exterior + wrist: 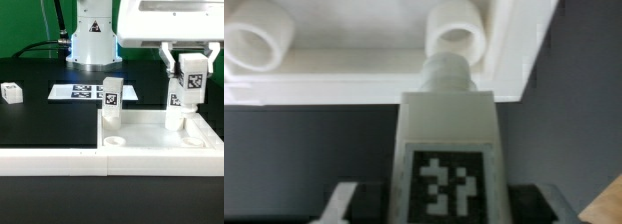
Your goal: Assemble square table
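Gripping a leg (pixel 189 88) upright, the claw (pixel 188 60) is holding it at a corner of the slab (pixel 150 138) on the exterior view's right, peg (pixel 441 70) in the air above a hole (pixel 457 36). A peg sitting off-centre or tilted could end up catching the hole's rim, jamming, or nudging the slab across the table (pixel 40 125)

White tabletop (pixel 150 132) flat; first leg (pixel 111 98) and second leg (pixel 188 95) upright at its corners

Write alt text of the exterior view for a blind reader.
The fingers grip a white tagged leg over the square tabletop, toward the exterior view's right. A second leg stands on the tabletop's other side; a third leg lies loose on the black table.
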